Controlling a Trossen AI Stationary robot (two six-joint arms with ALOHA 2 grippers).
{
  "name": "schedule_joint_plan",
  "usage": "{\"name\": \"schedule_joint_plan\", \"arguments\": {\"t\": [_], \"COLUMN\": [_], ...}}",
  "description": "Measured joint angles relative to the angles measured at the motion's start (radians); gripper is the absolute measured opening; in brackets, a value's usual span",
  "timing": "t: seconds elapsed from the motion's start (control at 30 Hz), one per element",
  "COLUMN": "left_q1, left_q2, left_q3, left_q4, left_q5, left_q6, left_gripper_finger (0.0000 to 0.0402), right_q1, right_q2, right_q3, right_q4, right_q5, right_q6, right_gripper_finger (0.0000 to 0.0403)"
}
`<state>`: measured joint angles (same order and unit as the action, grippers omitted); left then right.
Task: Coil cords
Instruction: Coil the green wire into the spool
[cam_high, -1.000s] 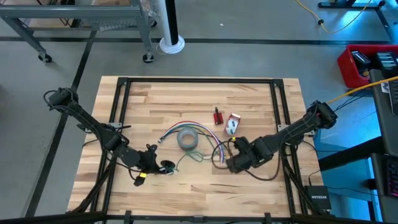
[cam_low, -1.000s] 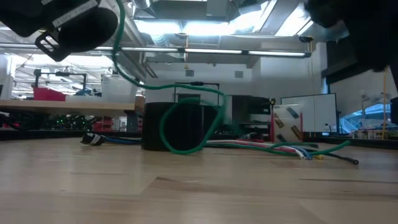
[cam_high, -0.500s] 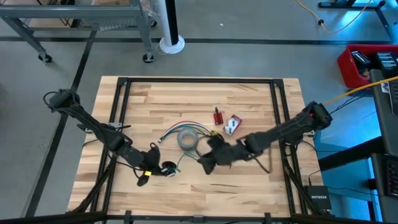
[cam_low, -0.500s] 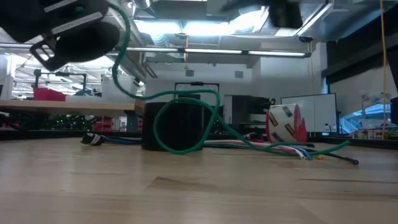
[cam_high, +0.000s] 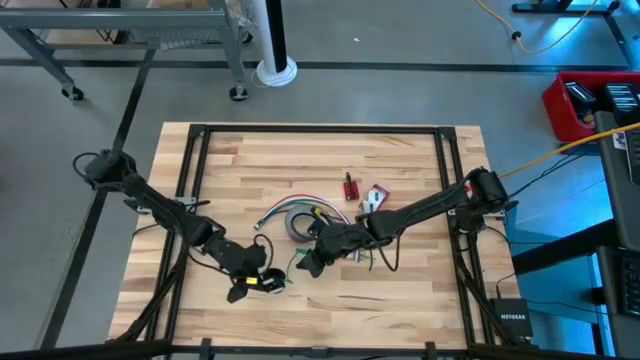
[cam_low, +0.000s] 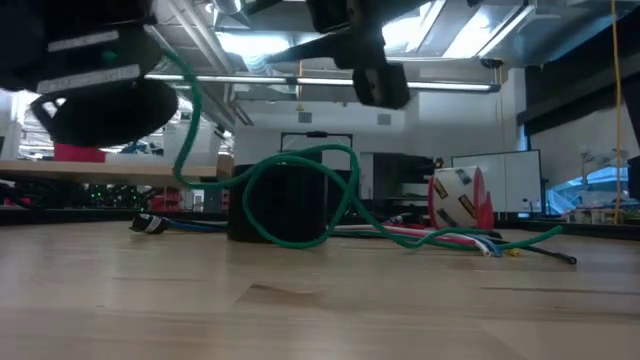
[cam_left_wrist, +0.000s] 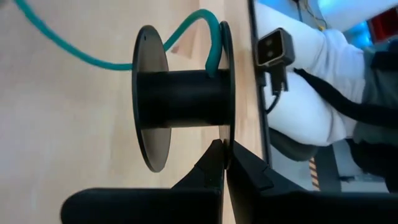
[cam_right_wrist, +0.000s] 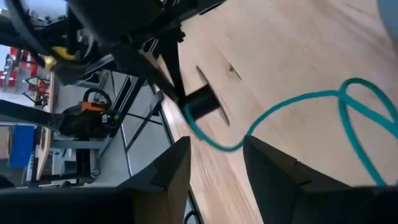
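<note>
Your left tool (cam_left_wrist: 225, 163) is clamped on the flange of a black spool (cam_left_wrist: 180, 99) near the bench's (cam_high: 400, 310) front edge, the thin green cord (cam_left_wrist: 93, 59) trailing from it. Your right tool (cam_high: 303, 264) hovers just beside, fingers (cam_right_wrist: 171, 168) apart. The bench is pale wood planks; grey tape roll (cam_high: 300, 226) mid-bench.

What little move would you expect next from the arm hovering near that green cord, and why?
Probably the right gripper lowers and closes on the green cord. Its fingers are open and empty, with the cord slack on the table, while the left gripper is shut on the black spool, where the cord's end sits.
</note>
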<state>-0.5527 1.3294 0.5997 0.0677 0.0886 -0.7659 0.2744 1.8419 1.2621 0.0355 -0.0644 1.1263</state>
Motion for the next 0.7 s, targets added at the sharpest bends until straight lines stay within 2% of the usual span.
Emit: {"name": "schedule_joint_plan", "arguments": {"t": [0.27,0.47,0.7], "left_q1": [0.046,0.074,0.12], "left_q2": [0.115,0.129,0.129], "left_q3": [0.139,0.194,0.202], "left_q4": [0.0,-0.02,-0.073], "left_q5": [0.139,0.146,0.145], "left_q6": [0.175,0.301,0.303], "left_gripper_finger": [0.0,0.0,0.0], "right_q1": [0.0,0.001,0.016], "right_q2": [0.027,0.027,0.027], "right_q3": [0.0,0.002,0.002], "right_q4": [0.026,0.089,0.079], "right_q5": [-0.031,-0.086,-0.077], "right_q6": [0.0,-0.005,-0.026], "right_gripper_finger": [0.0151,0.0151,0.0151]}}
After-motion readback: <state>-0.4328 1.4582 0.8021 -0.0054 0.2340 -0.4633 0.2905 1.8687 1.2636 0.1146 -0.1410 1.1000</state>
